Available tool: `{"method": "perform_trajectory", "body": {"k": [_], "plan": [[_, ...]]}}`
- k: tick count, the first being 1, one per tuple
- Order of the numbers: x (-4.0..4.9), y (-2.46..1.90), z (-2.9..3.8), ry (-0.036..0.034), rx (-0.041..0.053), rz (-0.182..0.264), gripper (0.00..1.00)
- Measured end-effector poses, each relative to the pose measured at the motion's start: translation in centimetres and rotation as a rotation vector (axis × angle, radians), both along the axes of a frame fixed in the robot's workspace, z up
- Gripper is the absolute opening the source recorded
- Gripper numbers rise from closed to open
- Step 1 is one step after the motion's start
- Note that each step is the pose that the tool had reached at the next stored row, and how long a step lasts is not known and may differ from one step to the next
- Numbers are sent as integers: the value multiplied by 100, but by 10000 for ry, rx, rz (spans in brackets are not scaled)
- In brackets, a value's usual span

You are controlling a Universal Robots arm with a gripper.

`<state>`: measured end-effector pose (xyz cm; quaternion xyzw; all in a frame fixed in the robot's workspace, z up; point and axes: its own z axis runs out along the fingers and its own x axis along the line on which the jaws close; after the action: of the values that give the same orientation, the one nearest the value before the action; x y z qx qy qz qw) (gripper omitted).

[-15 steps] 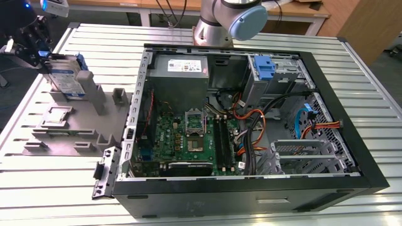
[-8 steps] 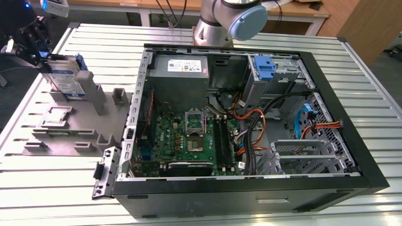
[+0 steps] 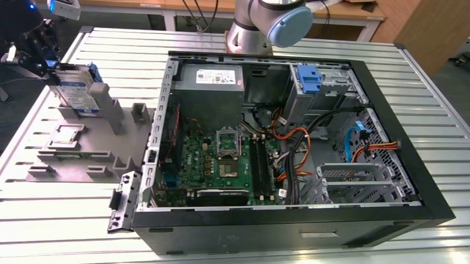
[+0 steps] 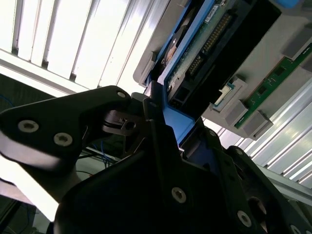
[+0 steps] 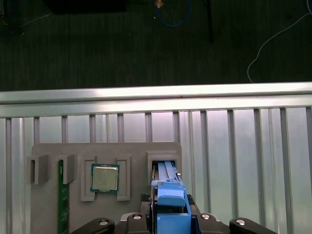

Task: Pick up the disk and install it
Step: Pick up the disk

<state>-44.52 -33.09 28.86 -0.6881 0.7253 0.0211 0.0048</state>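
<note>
In the upper left of the exterior view, the gripper (image 3: 50, 63) sits at the top end of the disk (image 3: 77, 91). The disk stands upright on its edge in a slot of a grey holder block (image 3: 81, 146) on the slatted metal table (image 3: 411, 93). In both wrist views the black fingers (image 4: 161, 146) are closed narrowly on the disk's blue rail, one on each side, with the disk (image 4: 209, 44) seated in its slot.

The holder block (image 5: 107, 148) also carries one square processor chip (image 5: 105, 178) in a shallow pocket and one green memory stick (image 5: 60, 204) on edge. Both lie beside the disk (image 5: 168, 192) and apart from it.

The open computer case (image 3: 433, 203) fills the centre and the exterior view's right, just beside the holder. Inside it are one silver power-supply box (image 3: 213, 77) at upper centre, one green mainboard (image 3: 217, 162) below that, one bare blue bracket (image 3: 310, 80) in the upper-right bay, and loose orange and black cables (image 3: 301, 148) across the middle. The arm's base (image 3: 272, 22) stands behind the case at top centre.
</note>
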Motion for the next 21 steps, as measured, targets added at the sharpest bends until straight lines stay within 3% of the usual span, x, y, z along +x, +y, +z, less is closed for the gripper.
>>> {"method": "perform_trajectory", "body": {"k": [21], "plan": [[0,0,122,1,-1,0,36]]}}
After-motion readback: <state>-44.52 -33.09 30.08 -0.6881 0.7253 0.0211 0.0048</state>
